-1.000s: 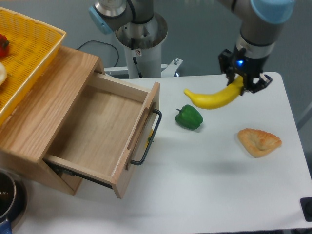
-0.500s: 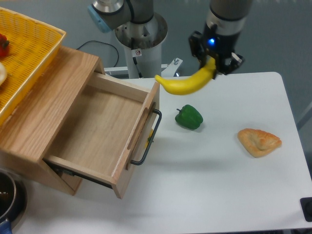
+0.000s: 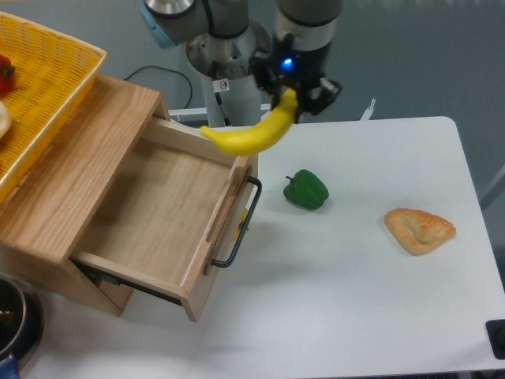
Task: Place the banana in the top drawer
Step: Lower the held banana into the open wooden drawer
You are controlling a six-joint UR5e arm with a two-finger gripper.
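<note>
While fingers [image 3: 289,96] grip banana [image 3: 251,134] by stem end (seemingly), fruit hangs over open top drawer [image 3: 162,213]

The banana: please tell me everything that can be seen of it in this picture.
The banana is smooth, bright yellow and curved, and looks unblemished. It hangs in the air, and only the gripper touches it, shut on its upper right end. From there it slopes down to the left, so its free tip lies over the back right corner of the open wooden drawer. It rests on nothing. The green pepper lies apart from it on the table.
</note>
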